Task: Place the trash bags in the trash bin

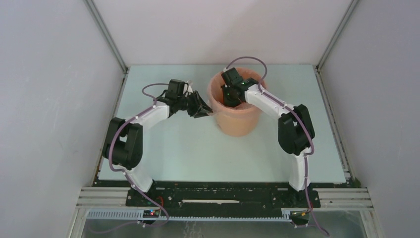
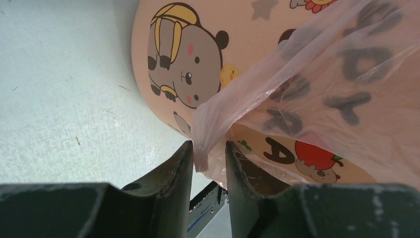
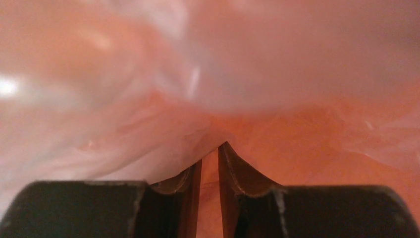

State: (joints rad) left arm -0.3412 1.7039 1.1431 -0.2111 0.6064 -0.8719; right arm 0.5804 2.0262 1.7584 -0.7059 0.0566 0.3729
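Note:
The trash bin (image 1: 237, 121) is an orange-tan bucket standing at mid-table; in the left wrist view its side (image 2: 237, 29) carries cartoon prints. The trash bag (image 2: 317, 74), a thin pale-pink film, hangs over the bin's outer wall. My left gripper (image 1: 202, 108) sits against the bin's left side, and its jaws (image 2: 209, 148) are part open around a bunched fold of that film. My right gripper (image 1: 229, 95) reaches down inside the bin. There the film (image 3: 148, 99) fills the view and gathers into its nearly closed jaws (image 3: 210, 156).
The pale green table (image 1: 173, 148) is enclosed by white walls at the left, back and right. A metal rail (image 1: 223, 201) with the arm bases runs along the near edge. Purple cables loop over both arms.

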